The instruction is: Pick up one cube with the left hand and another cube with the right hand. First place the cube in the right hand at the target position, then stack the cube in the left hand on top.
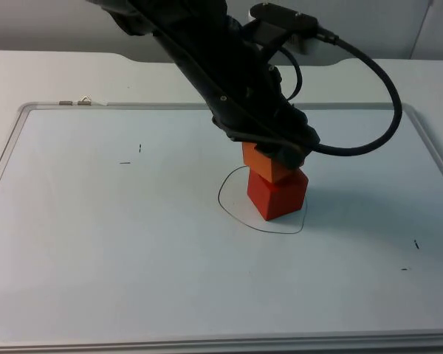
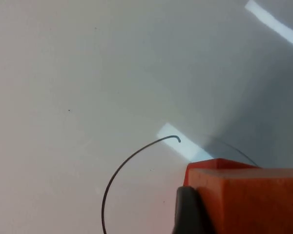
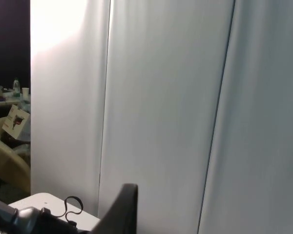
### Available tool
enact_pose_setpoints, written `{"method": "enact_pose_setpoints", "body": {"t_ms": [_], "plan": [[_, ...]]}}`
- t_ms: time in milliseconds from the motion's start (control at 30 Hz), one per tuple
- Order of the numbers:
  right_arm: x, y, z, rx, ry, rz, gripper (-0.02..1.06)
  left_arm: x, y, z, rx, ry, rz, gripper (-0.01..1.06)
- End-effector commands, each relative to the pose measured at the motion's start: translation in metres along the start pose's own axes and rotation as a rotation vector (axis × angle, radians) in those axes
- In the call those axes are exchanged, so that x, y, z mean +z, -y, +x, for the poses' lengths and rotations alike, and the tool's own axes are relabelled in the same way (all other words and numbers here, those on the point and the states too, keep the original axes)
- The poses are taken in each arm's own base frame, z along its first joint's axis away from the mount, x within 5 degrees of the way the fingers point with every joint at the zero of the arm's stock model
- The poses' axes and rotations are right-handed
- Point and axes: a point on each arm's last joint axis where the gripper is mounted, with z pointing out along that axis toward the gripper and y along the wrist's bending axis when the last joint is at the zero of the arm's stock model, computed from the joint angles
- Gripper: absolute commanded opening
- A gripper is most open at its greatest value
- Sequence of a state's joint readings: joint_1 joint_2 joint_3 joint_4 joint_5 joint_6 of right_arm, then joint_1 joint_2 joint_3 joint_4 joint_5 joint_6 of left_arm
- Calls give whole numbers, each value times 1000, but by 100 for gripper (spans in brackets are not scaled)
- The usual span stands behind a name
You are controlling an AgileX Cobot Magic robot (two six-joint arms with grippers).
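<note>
An orange cube [image 1: 262, 164] rests on top of a red cube [image 1: 278, 195], which stands inside a thin hand-drawn circle [image 1: 225, 203] at the middle of the white board. My left gripper [image 1: 277, 156] reaches down from the upper left and is shut on the orange cube, hiding its top. In the left wrist view, a black fingertip [image 2: 186, 210] presses against the side of the orange cube [image 2: 249, 200], with the circle line [image 2: 122, 170] curving on the board beside it. My right gripper [image 3: 124, 209] waits raised, facing the partition wall.
The white board has a raised metal rim [image 1: 22, 110] with two small clips [image 1: 74, 102] at its far left edge. A few small pen marks [image 1: 125, 162] dot the board. The grey partition wall [image 3: 161, 97] stands behind the table.
</note>
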State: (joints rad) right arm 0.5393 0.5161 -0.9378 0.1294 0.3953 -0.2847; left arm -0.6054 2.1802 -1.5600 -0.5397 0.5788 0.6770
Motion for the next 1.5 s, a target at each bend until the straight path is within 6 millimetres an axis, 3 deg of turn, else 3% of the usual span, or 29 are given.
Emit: {"method": "enact_pose_setpoints", "body": {"t_ms": [0, 200, 300, 333, 467, 633, 800, 867, 900, 933, 1033, 1067, 1133, 1167, 1233, 1267, 1367, 1400, 1467], "plan": [[0, -1, 2, 1, -8, -9, 96, -2, 3, -5, 8, 20, -3, 1], [0, -1, 2, 1, -10, -9, 96, -2, 3, -5, 8, 20, -3, 15], [0, -1, 2, 1, -10, -9, 96, -1, 7, -6, 16, 18, 3, 43], [0, -1, 2, 1, -10, -9, 96, -1, 7, -6, 16, 18, 3, 43], [0, -1, 2, 1, -10, -9, 96, 0, 12, -7, 24, 25, 2, 71], [0, -1, 2, 1, -11, -10, 96, -2, 12, -8, 26, 28, 3, 78], [0, -1, 2, 1, -14, -10, 96, -24, 18, -18, 41, 53, 13, 78], [0, -1, 2, 0, -14, -10, 96, -59, 26, -31, 66, 106, 17, 78], [0, -1, 2, 0, -14, -10, 96, -59, 26, -31, 66, 106, 17, 78], [0, -1, 2, 0, -14, -10, 96, -75, 31, -36, 78, 129, 18, 78], [0, -1, 2, -4, -14, -9, 96, -142, 48, -51, 129, 244, 6, 78], [0, -1, 2, -4, -14, -9, 96, -142, 48, -51, 129, 244, 6, 78], [0, -1, 2, -6, -14, -8, 96, -199, 63, -56, 179, 332, -13, 78], [0, -1, 2, -6, -14, -8, 96, -210, 66, -56, 190, 347, -23, 78], [0, -1, 2, -6, -14, -8, 96, -259, 78, -49, 233, 392, -84, 78], [0, -1, 2, -6, -14, -8, 96, -259, 78, -49, 233, 392, -84, 78], [0, -1, 3, -6, -20, -10, 96, -306, 85, -32, 247, 375, -183, 78], [0, -1, 3, -6, -20, -10, 96, -306, 85, -32, 247, 375, -183, 78], [0, -1, 3, -6, -24, -11, 96, -333, 92, -17, 240, 347, -216, 78]]}}
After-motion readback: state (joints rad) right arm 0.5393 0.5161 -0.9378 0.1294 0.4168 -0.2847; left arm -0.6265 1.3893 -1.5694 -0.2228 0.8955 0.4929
